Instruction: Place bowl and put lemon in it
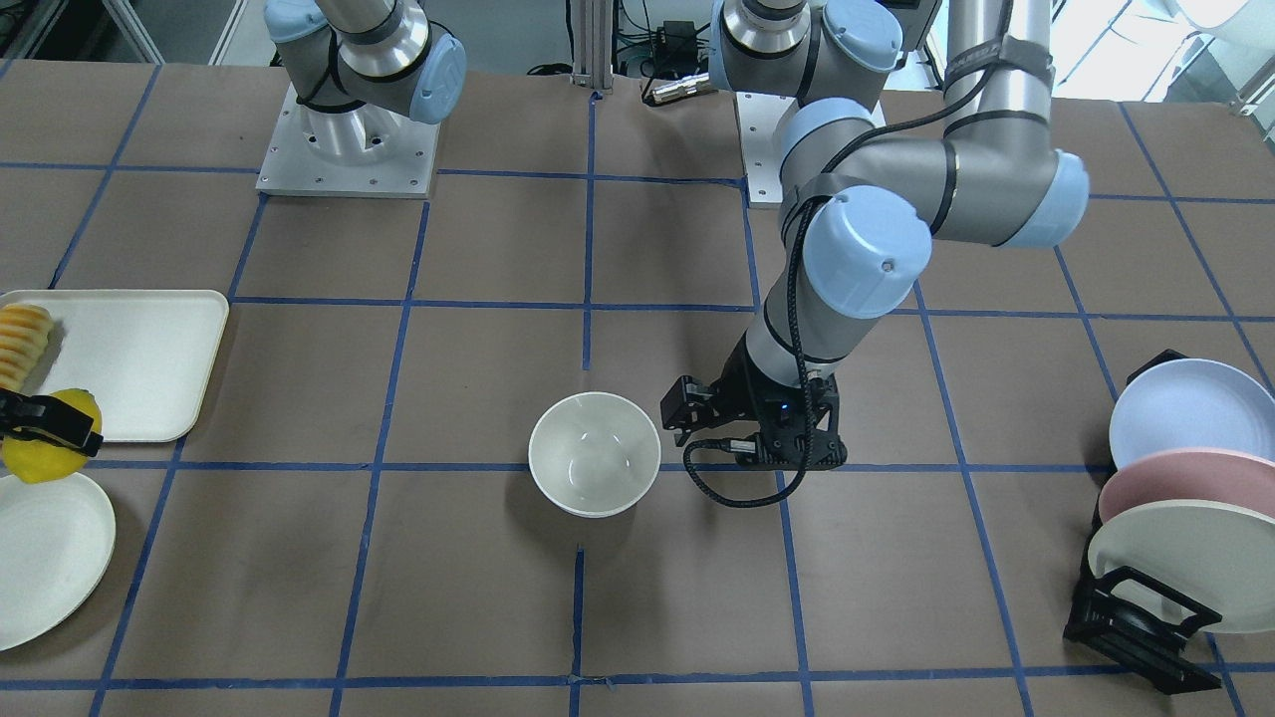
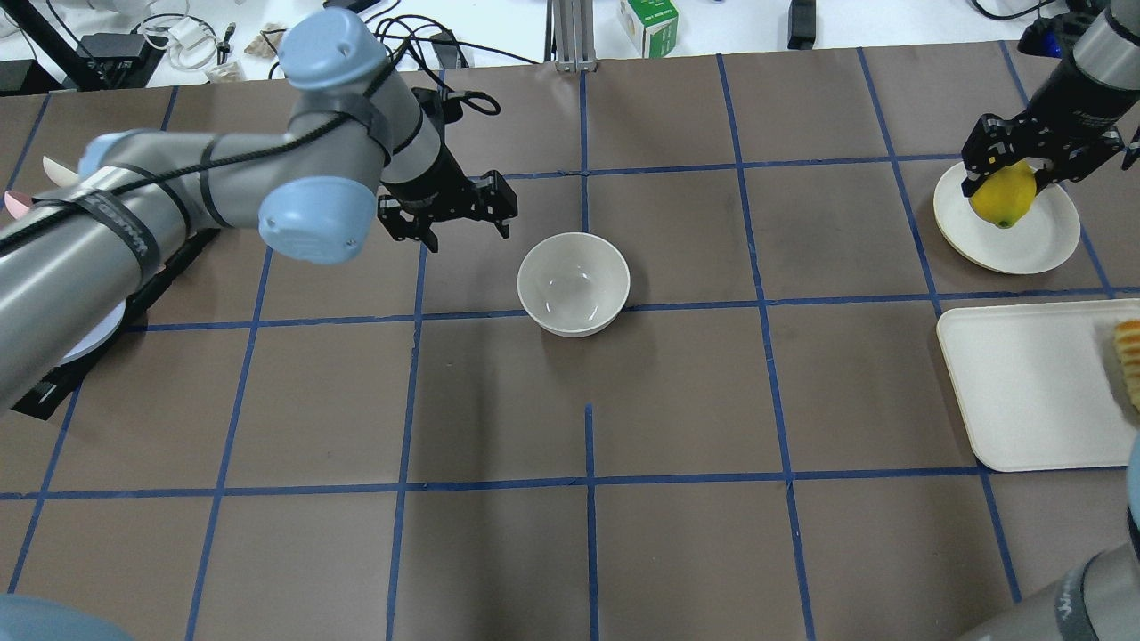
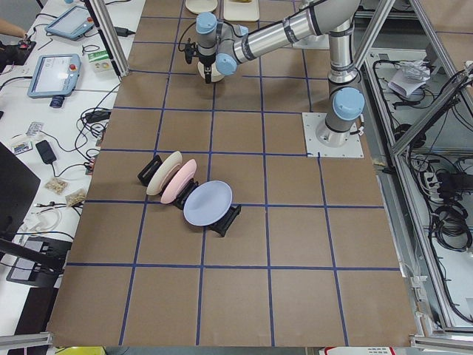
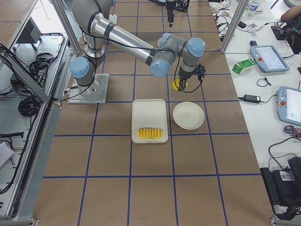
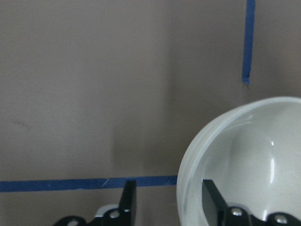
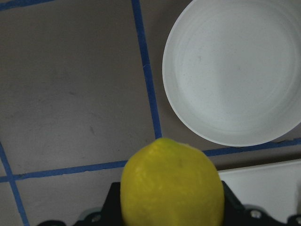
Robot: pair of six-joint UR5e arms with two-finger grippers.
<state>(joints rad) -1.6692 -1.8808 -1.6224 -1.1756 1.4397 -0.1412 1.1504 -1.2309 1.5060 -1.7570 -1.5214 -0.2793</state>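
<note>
Right claw (image 2: 1008, 181) grips lemon (image 2: 1003, 203), long axis roughly horizontal.

Bright even light; soft shadows; glare inside bowl (image 1: 594, 466).

no legible text, labels or numbers anywhere

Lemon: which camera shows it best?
The overhead exterior view: the whole lemon shows, gripped in the right end effector. The right wrist view is closer but crops it; front-facing catches it at the edge; exterior right shows it tiny.
</note>
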